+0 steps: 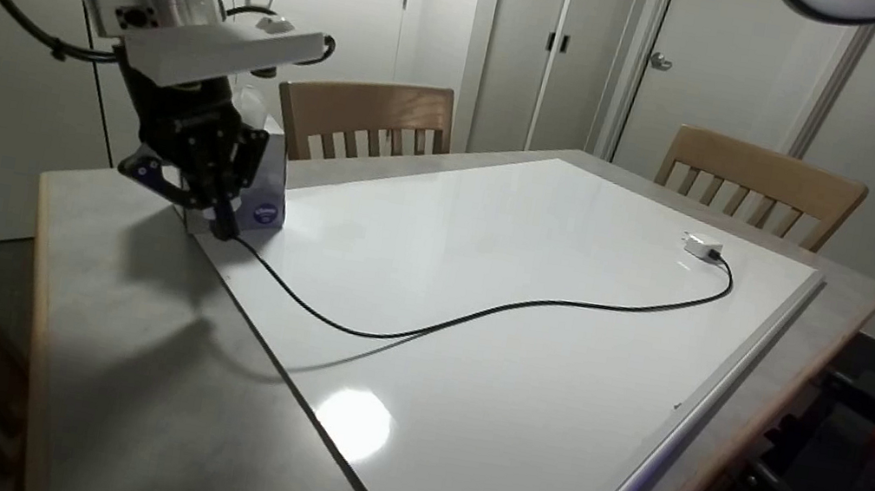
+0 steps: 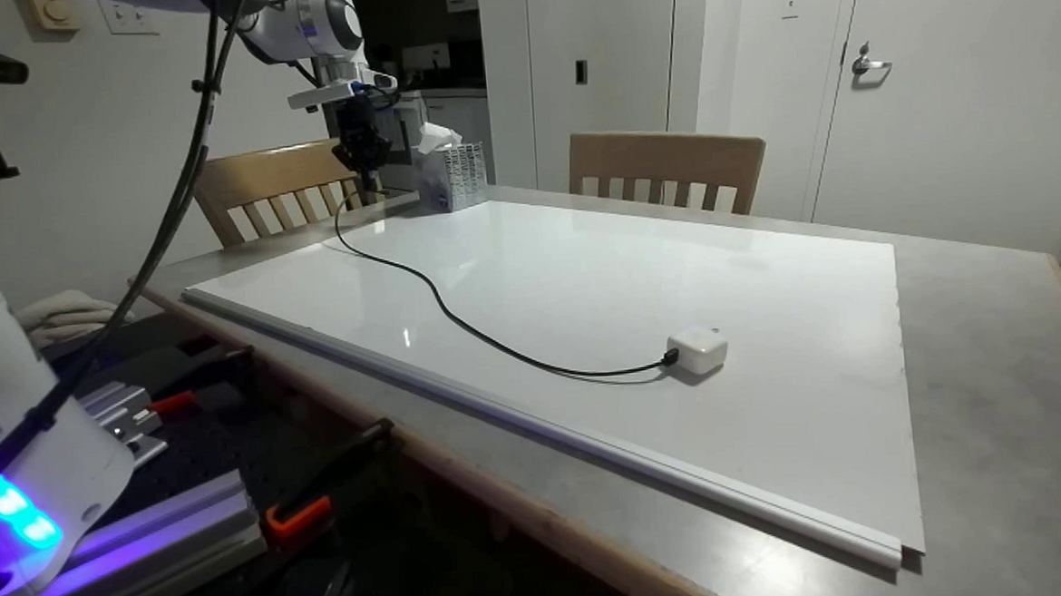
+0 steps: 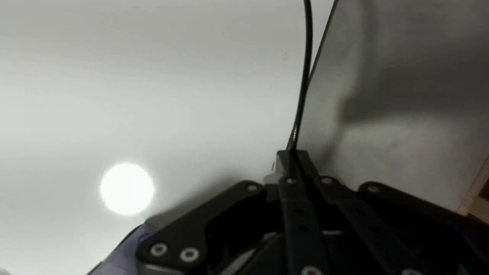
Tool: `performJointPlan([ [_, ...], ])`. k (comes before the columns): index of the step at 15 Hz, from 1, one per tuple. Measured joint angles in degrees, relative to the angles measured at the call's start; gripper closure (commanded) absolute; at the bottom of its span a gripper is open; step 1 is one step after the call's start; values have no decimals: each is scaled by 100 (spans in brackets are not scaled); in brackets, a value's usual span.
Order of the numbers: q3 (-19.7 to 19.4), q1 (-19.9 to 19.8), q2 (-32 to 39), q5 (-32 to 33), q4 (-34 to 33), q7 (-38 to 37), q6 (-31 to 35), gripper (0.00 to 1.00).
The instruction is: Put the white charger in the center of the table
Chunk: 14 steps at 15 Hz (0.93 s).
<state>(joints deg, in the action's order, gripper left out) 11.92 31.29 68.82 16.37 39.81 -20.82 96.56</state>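
Claw (image 3: 294, 154): pinched closed around the black cord (image 3: 305, 74), hanging above a short edge of the white panel (image 1: 544, 236). Judged to be at the pulling step, with placing not yet done. Calls next for a slow draw outward from that edge, taking up slack, then sliding the white charger (image 1: 702, 247) to the panel's middle before letting go.
Tissue box (image 1: 273, 176): stands at a corner of the white panel, just beside the claw; partly on the panel or just off, cannot tell. Likely in the way of any sideways swing.
Back chair (image 1: 372, 105): beyond a long side of the white panel, out of the way.
Black cord: lifted off the white panel at the claw end, then curving loosely across; probably too slack to tug yet.
White charger: rests on the white panel, between its middle and a corner of the short edge opposite the claw, so off the tabletop's (image 2: 998, 382) center.
Rail (image 1: 694, 427): along the other long side of the white panel; possible snag for a charger dragged askew.
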Motion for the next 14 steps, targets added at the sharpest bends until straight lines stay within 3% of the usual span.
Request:
performJointPlan([
  [1,-58,14,-36,34,66,-351,0,97],
  [11,-59,21,-38,31,78,-462,3,99],
  [14,-62,12,-38,-11,120,-998,-92,99],
])
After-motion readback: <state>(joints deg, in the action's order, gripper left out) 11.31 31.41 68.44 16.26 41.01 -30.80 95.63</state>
